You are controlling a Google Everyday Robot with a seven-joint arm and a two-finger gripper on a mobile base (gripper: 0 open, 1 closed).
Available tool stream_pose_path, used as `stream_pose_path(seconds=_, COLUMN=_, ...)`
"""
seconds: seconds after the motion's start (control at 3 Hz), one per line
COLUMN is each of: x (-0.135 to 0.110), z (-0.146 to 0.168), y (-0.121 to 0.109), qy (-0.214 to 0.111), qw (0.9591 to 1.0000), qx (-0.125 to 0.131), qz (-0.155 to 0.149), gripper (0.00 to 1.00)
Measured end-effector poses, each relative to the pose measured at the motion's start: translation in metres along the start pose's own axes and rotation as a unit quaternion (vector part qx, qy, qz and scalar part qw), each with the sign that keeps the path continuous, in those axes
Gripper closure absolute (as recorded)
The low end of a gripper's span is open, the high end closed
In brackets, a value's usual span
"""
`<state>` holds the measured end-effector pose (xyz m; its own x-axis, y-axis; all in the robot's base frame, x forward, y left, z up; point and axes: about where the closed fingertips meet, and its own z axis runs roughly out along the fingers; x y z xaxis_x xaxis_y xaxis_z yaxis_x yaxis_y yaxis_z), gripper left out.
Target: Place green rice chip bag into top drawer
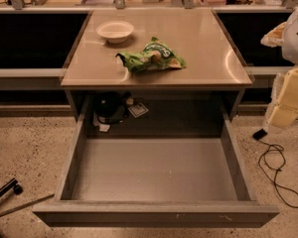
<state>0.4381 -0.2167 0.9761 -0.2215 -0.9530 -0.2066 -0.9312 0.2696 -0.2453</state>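
The green rice chip bag [152,56] lies crinkled on the tan counter top [203,58], near its middle and front. The top drawer [154,170] is pulled fully out below the counter, with a bare grey bottom and its flat front panel [154,214] nearest me. My arm hangs at the right edge of the view. Its gripper [282,114] points down beside the counter's right front corner, well to the right of the bag and above the floor. Nothing shows in it.
A white bowl [115,30] stands on the counter behind and left of the bag. A dark round object [109,107] and a small card [138,110] sit in the cavity behind the drawer. A black cable [275,167] lies on the floor to the right.
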Motion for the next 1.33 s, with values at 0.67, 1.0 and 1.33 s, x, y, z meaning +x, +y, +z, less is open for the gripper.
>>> stream_pose_path(seconds=0.67, x=-0.019, z=0.011, y=-0.022, qy=-0.019, qw=0.9993, qx=0.006, qz=-0.033, gripper=0.0)
stream_pose_path(seconds=1.0, x=-0.064, z=0.034, y=-0.068, qy=-0.051, qw=0.9942, qx=0.012, qz=-0.094, gripper=0.0)
stream_pose_path(seconds=1.33, x=-0.137, z=0.059, y=-0.115, qy=-0.096, qw=0.9826, qx=0.021, qz=-0.158, gripper=0.0)
